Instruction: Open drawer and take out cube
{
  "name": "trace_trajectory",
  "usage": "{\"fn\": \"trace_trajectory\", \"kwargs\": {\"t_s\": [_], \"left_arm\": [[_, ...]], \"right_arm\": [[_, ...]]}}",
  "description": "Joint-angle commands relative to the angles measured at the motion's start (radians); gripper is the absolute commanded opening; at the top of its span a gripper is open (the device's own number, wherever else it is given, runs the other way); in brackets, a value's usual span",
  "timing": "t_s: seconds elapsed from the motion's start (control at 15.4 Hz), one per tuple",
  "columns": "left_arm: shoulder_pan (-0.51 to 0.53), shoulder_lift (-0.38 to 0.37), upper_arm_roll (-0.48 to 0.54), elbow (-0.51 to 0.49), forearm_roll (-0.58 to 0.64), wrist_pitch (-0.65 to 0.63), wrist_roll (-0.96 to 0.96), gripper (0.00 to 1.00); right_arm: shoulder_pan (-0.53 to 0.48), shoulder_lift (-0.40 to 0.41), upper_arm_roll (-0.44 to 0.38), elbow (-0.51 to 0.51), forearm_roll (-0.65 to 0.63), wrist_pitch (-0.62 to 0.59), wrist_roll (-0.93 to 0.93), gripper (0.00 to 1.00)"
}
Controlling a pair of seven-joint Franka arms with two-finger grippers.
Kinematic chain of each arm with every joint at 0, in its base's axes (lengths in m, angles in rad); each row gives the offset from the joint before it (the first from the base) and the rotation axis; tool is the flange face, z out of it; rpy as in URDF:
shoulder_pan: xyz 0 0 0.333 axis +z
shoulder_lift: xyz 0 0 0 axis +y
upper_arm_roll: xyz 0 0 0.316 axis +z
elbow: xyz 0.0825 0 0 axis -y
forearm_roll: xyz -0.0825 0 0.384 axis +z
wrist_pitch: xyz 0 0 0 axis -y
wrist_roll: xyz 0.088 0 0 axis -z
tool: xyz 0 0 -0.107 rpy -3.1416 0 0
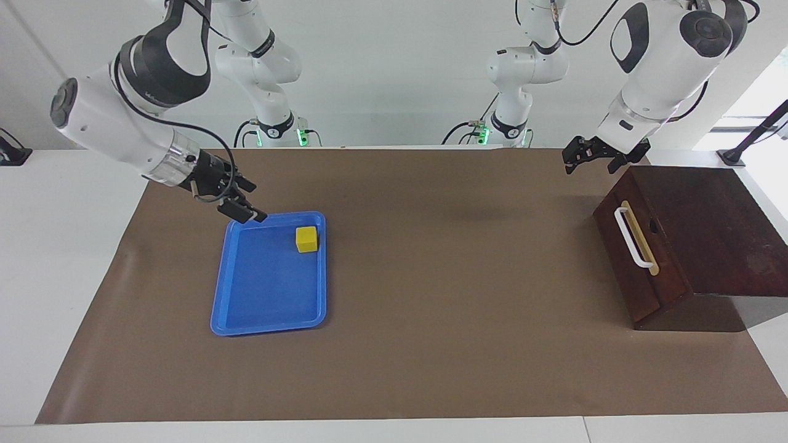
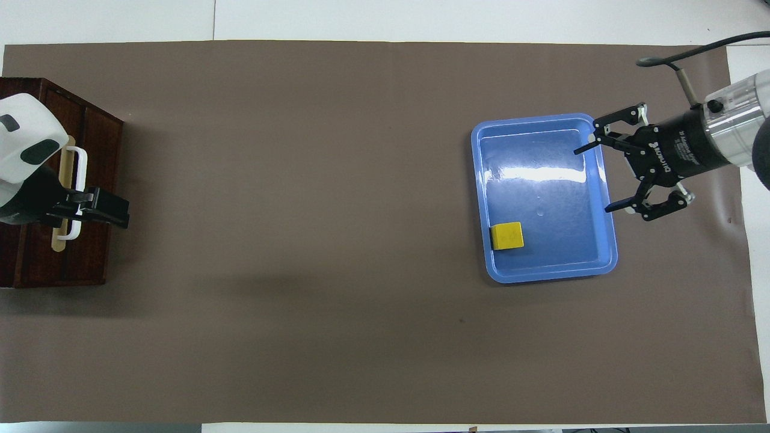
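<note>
The yellow cube [image 1: 306, 239] [image 2: 507, 236] lies in the blue tray [image 1: 265, 289] [image 2: 541, 150], in the corner nearer to the robots, and nothing touches it. My right gripper [image 1: 246, 212] [image 2: 592, 180] hangs open and empty over the tray's rim toward the right arm's end. The drawer [image 1: 640, 264] [image 2: 96, 150] is shut in its dark wooden box at the left arm's end, its white handle [image 1: 631, 237] [image 2: 80, 162] free. My left gripper [image 1: 591, 159] [image 2: 114, 213] is raised and open over the drawer's front, apart from the handle.
A brown mat [image 1: 455, 277] [image 2: 301, 180] covers the table. The dark wooden box [image 1: 714, 227] [image 2: 36, 264] stands at the mat's edge. White table shows around the mat.
</note>
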Motion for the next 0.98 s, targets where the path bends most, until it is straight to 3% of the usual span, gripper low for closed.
{"fn": "trace_trajectory", "kwargs": {"t_s": [0.0,0.2,0.52,0.91], "left_arm": [[0.007,-0.003,0.003,0.003,-0.011,0.016,0.008,1.00],[0.008,-0.003,0.003,0.002,-0.013,0.018,0.009,1.00],[0.007,-0.006,0.003,-0.001,-0.013,0.021,0.014,1.00],[0.008,-0.006,0.005,-0.003,-0.013,0.023,0.014,1.00]], "right_arm": [[-0.008,-0.064,0.010,0.014,-0.193,-0.035,-0.345,1.00],[0.001,-0.107,0.014,0.016,-0.373,-0.030,-0.706,1.00],[-0.069,-0.130,0.019,0.020,-0.384,-0.003,-1.002,1.00],[-0.069,-0.151,0.019,-0.056,-0.427,0.002,-0.979,1.00]]}}
